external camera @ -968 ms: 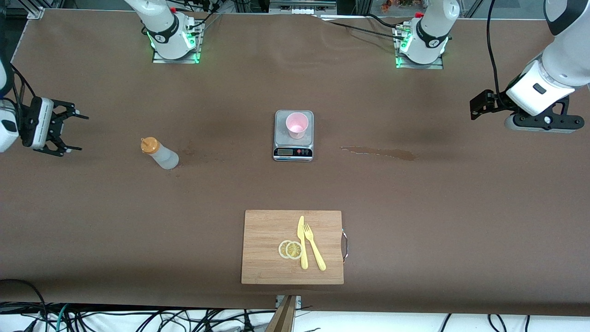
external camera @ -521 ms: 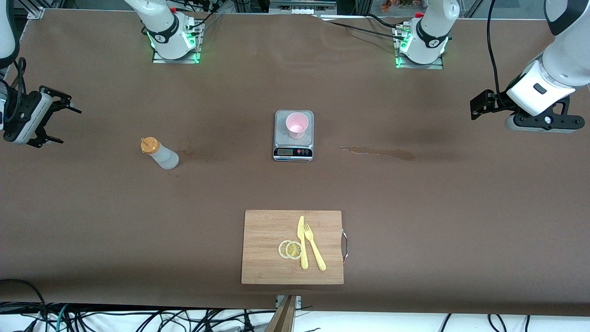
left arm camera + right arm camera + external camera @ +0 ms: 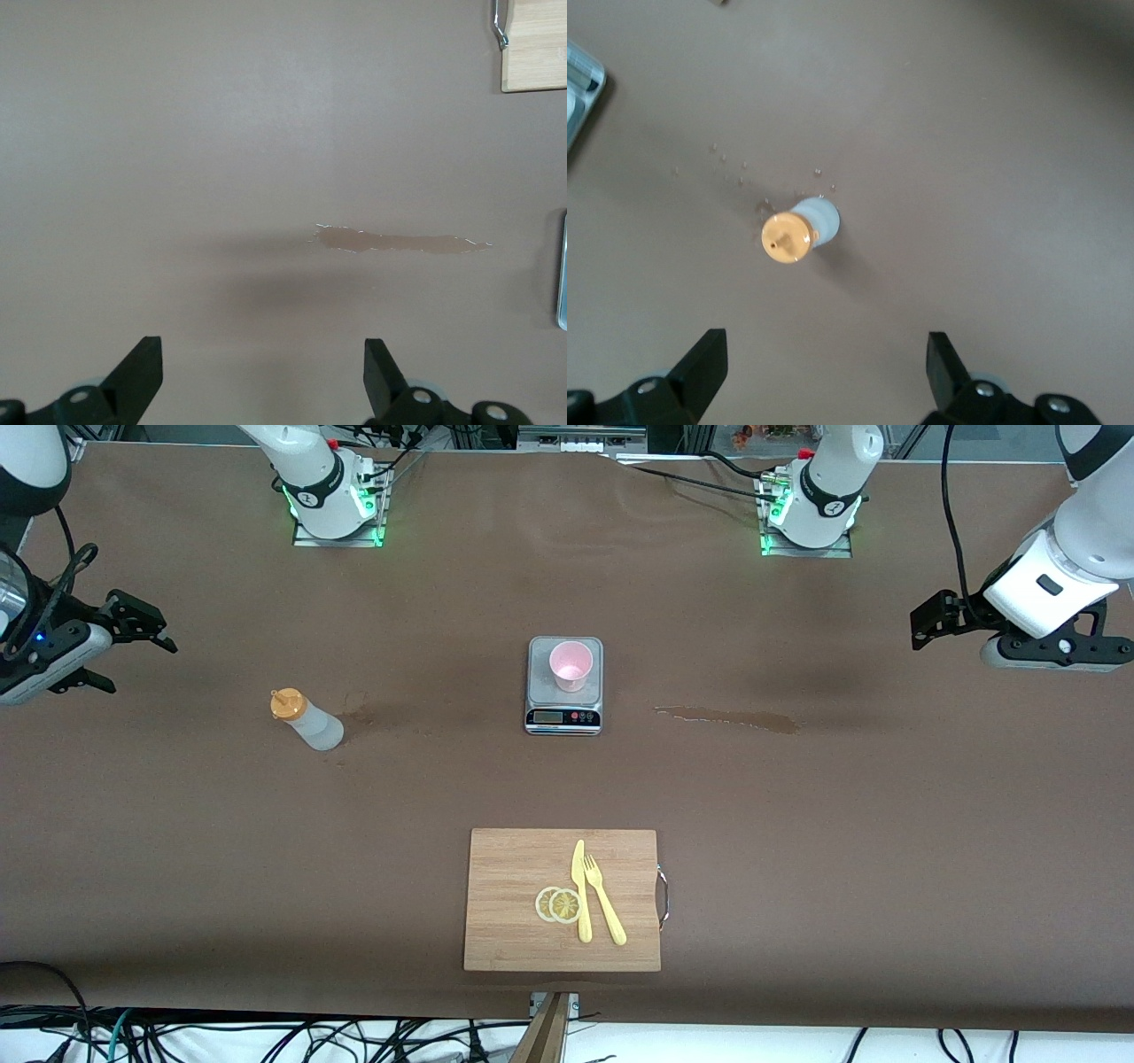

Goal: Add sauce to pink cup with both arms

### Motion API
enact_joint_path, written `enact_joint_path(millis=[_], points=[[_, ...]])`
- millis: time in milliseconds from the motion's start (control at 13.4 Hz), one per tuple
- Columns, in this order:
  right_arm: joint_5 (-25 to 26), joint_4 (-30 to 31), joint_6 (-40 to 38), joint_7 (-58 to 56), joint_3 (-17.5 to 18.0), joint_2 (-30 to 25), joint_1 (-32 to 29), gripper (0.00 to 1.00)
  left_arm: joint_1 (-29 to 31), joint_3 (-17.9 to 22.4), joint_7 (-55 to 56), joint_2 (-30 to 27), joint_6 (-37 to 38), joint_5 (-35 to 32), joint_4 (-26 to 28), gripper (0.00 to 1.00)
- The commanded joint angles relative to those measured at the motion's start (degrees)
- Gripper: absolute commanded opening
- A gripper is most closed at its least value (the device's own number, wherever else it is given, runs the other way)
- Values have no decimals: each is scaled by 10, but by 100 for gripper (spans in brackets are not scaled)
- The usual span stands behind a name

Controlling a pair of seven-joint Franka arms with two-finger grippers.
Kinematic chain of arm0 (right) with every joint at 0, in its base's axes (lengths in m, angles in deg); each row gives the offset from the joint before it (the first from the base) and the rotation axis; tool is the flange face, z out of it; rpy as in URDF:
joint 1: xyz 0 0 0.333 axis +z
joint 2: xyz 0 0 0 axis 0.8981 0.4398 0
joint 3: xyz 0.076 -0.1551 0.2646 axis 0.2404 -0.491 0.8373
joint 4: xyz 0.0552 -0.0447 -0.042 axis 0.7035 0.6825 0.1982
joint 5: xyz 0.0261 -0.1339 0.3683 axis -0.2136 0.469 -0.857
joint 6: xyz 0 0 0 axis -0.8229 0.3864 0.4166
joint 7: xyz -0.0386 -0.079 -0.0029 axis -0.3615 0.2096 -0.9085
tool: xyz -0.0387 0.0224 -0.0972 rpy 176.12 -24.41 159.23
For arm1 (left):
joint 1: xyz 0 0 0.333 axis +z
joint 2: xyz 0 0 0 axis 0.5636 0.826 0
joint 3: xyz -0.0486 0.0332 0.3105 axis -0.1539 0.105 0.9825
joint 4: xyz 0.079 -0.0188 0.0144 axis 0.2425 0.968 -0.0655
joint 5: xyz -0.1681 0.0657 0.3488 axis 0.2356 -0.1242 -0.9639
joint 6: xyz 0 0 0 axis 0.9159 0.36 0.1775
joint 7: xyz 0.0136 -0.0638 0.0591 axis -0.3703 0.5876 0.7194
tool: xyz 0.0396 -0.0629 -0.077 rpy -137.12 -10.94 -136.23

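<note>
The sauce bottle (image 3: 306,720) stands upright on the table toward the right arm's end, whitish with an orange cap (image 3: 787,239). The pink cup (image 3: 570,664) sits on a small silver scale (image 3: 564,701) at the table's middle. My right gripper (image 3: 137,662) hangs open over bare table at the right arm's end, well apart from the bottle. Its wrist view looks down on the bottle past the open right gripper (image 3: 824,341). My left gripper (image 3: 926,624) hangs open over bare table at the left arm's end; the left gripper (image 3: 261,345) holds nothing.
A wooden cutting board (image 3: 563,899) lies nearer to the front camera than the scale, carrying lemon slices (image 3: 558,904), a yellow knife (image 3: 581,890) and a fork (image 3: 604,899). A brownish smear (image 3: 726,717) marks the table between the scale and the left arm's end.
The right gripper has risen and swung its wrist round. The left gripper has shifted slightly up and outward. Bottle and cup have not moved.
</note>
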Motion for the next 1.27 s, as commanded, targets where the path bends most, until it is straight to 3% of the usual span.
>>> enact_joint_path(millis=[0,298,521,745,968,1192], points=[[16,2,-24,110,0,-32,15,100,5,0,-11,-9,10,4,-2,100],[20,2,-30,199,0,-51,24,100,5,-4,-11,-14,10,4,-2,100],[56,-9,-32,204,2,-57,37,100,4,-4,-10,-17,10,4,-2,100],[54,-8,-33,212,1,-59,37,100,5,-3,-11,-17,10,4,-2,100],[49,-12,-63,312,3,-69,40,100,4,-4,-11,-17,10,4,-3,100],[49,-33,-95,294,2,-61,41,100,4,-4,-11,-17,9,4,-3,100]])
